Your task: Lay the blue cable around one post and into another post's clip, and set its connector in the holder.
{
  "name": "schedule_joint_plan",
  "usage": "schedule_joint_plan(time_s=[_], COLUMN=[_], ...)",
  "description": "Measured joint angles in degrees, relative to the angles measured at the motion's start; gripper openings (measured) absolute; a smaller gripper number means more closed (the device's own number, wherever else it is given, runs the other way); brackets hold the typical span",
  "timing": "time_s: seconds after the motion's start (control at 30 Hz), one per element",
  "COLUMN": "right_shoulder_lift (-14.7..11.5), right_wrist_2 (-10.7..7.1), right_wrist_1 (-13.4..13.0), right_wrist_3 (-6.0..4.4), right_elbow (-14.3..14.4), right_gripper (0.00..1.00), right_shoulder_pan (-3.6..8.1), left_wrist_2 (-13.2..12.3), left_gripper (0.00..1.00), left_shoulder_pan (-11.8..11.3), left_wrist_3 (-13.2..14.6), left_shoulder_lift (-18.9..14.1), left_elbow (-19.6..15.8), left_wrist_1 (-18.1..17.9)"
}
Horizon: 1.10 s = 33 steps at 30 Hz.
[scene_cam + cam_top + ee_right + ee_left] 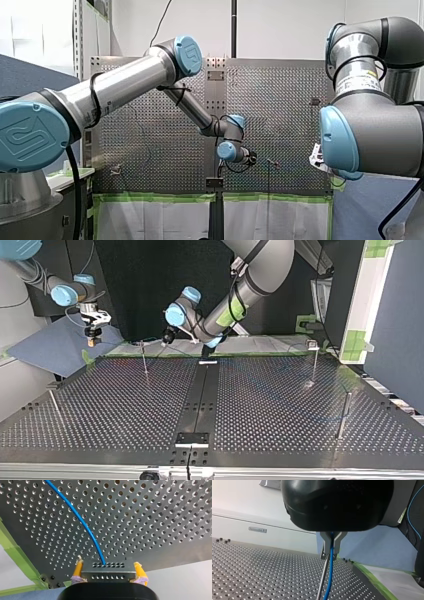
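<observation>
Blue is the colour to watch, folks: the thin blue cable (82,522) is held at both ends!

At ten o'clock in the top view, my right arm's claw (91,340) hangs off the table's edge over a blue cloth (55,347). The right wrist view shows its yellow pads (78,570) clamped on either side of the grey perforated metal connector block (106,571). The cable runs out of the block's middle and arcs away above the perforated metal table (162,517).

Sliding right to eleven o'clock, there's a thin upright metal post (144,357) near the far edge, with my left arm's black claw (165,341) just beside it. In the left wrist view its metal fingers (327,542) are pinched together on the cable, which drops straight down from them. The post rises just beside that strand.

Down at six o'clock, a small metal bracket (191,439) sits on the table's dark centre strip. Over at two o'clock stands a second post topped with a small clip (313,345), well apart from both claws. At four o'clock, a plain post (344,412).
</observation>
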<state>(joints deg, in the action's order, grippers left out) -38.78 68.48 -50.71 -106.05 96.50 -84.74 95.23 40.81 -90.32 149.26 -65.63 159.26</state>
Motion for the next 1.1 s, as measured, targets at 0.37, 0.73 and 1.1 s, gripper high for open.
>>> schedule_joint_plan(time_s=[0.37, 0.73, 1.1], right_shoulder_lift=[0.0, 0.1, 0.1], right_wrist_2=[-0.41, -0.48, -0.45], right_wrist_1=[0.7, 1.5, 4.4], right_wrist_3=[-0.41, 0.26, 4.43], right_elbow=[-1.1, -1.2, -0.9], right_gripper=[0.02, 0.02, 0.02], right_shoulder_pan=[0.05, -0.16, -0.30], left_wrist_2=[0.0, -0.3, -2.1], left_gripper=[0.00, 0.00, 0.00], left_shoulder_pan=[-0.3, -0.3, 1.8], left_wrist_3=[-1.3, -1.0, 2.5], left_shoulder_lift=[0.0, -0.2, -0.9], left_elbow=[0.0, -0.1, -3.3], left_wrist_1=[0.0, 0.2, 1.8])
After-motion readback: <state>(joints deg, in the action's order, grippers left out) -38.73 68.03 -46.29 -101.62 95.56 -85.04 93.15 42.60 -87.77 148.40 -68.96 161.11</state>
